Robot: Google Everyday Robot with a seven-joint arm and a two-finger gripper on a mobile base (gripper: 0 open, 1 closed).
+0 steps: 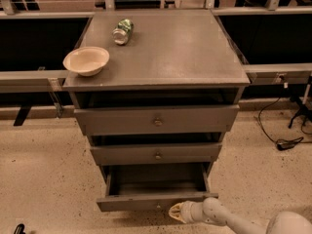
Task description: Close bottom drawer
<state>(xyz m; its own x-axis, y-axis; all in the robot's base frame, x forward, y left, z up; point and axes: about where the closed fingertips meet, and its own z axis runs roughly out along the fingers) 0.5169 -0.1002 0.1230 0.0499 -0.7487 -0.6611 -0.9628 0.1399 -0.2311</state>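
Note:
The bottom drawer of the grey cabinet is pulled out, showing its plain grey empty interior. Its slim front panel has a small round knob at the centre. The gripper comes in from the lower right on a white arm. Its tip sits right at the drawer's front panel, just right of and below the knob. The middle drawer and the top drawer sit above it, each pushed further in.
A cream bowl and a green can lying on its side rest on the cabinet top. Black cables trail on the speckled floor at the right. Metal rails with black panels flank the cabinet on both sides.

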